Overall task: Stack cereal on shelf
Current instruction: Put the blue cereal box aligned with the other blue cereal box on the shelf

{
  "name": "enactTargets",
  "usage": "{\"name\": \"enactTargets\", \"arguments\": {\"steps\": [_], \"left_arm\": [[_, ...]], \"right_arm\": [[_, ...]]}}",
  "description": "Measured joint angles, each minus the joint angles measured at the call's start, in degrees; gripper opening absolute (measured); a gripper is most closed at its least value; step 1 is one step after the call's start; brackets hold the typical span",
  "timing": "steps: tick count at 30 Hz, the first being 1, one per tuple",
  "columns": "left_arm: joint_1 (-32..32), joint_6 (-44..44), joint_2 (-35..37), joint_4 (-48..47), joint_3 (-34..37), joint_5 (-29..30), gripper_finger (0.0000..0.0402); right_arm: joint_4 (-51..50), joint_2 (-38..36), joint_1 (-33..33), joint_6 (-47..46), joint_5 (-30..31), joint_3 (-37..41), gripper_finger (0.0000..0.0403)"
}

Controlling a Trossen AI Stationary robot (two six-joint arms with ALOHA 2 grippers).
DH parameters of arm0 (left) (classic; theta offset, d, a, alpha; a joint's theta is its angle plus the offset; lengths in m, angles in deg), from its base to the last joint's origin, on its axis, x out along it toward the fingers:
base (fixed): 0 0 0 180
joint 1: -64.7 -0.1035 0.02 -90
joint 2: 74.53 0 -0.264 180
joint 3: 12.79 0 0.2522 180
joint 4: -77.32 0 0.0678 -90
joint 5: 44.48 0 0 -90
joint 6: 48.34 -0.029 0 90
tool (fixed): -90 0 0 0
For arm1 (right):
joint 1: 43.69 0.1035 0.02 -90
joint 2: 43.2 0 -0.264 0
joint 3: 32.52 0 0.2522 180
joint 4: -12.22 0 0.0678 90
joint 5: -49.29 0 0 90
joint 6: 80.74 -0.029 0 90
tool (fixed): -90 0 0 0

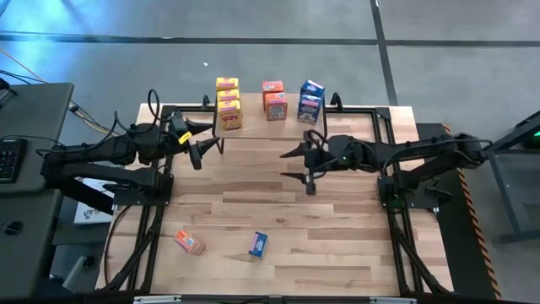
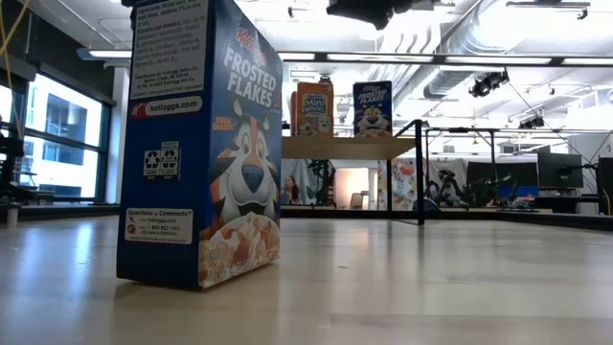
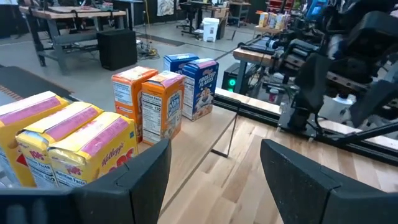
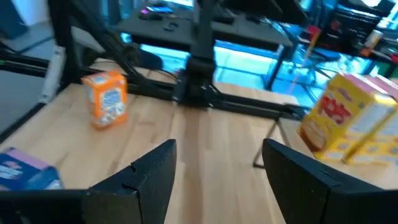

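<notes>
The shelf (image 1: 256,122) stands at the table's far edge. On its plank (image 2: 350,147) stand three yellow boxes (image 1: 228,105), two orange-red boxes (image 1: 274,100) and two blue boxes (image 1: 310,100). One blue box (image 1: 259,244) stands upright on the tabletop near the near edge and looms large in the low view (image 2: 201,144). One orange-red box (image 1: 190,242) rests on the tabletop to its left. My left gripper (image 1: 207,139) hovers open just left of the shelf's front, beside the yellow boxes (image 3: 62,134). My right gripper (image 1: 291,165) hovers open in front of the shelf, pointing toward the table's left.
Black frame rails run along the table's edges (image 1: 152,219). The shelf's thin black leg (image 3: 227,134) stands between the two grippers. Bare wood lies between the shelf and the two loose boxes (image 4: 106,96). A desk with a keyboard (image 1: 13,156) sits left of the table.
</notes>
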Motion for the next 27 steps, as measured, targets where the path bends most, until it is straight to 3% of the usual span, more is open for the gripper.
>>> {"name": "enactTargets", "arguments": {"steps": [9,19,27], "left_arm": [[0.0,3.3,0.0,0.0,0.0,-0.2,0.0239],[0.0,4.3,0.0,-0.1,0.0,-0.6,0.0239],[0.0,6.2,0.0,-0.2,0.0,-0.6,0.0239]], "right_arm": [[0.0,0.0,0.6,-4.4,-11.3,-2.4,0.0232],[0.1,0.3,4.7,-1.5,-11.6,-4.9,0.0232],[-2.4,6.1,7.4,1.0,-11.6,-10.6,0.0232]]}}
